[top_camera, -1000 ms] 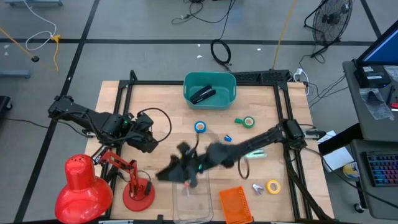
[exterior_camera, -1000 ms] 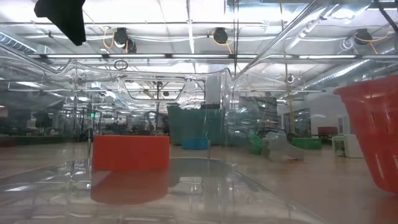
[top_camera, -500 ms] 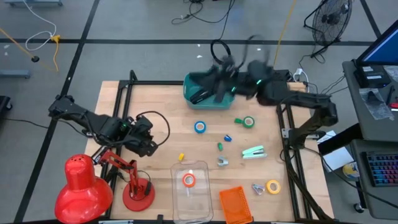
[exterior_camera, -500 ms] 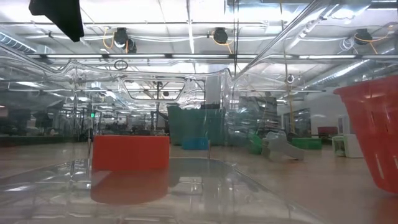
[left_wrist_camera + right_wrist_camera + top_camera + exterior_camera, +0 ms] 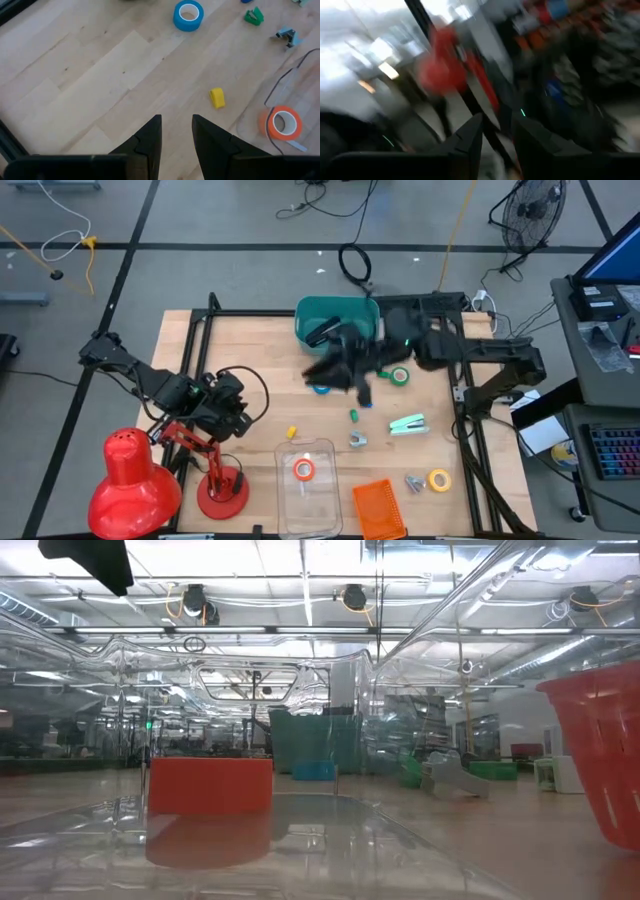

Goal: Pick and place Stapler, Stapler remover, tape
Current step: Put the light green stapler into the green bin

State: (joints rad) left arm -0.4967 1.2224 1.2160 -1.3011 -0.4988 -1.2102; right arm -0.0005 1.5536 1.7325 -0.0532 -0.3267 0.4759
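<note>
One tape, orange (image 5: 303,469), now sits in the tray (image 5: 290,498). Right gripper (image 5: 335,372), parted and empty, has swung back over the blue tape (image 5: 188,15); left gripper (image 5: 232,415) idles parted, near left.

Right end effector (image 5: 335,370) is a motion smear in high view, just below the teal bin (image 5: 337,323); finger gap unreadable there. It covers most of the blue tape (image 5: 188,15). Right wrist view is all streaks, nothing on the desk (image 5: 260,360) readable. Low view: only a dark arm corner, cut off at top edge. Orange tape (image 5: 280,123) partly behind clear tray (image 5: 308,480) wall in left wrist view.
</note>
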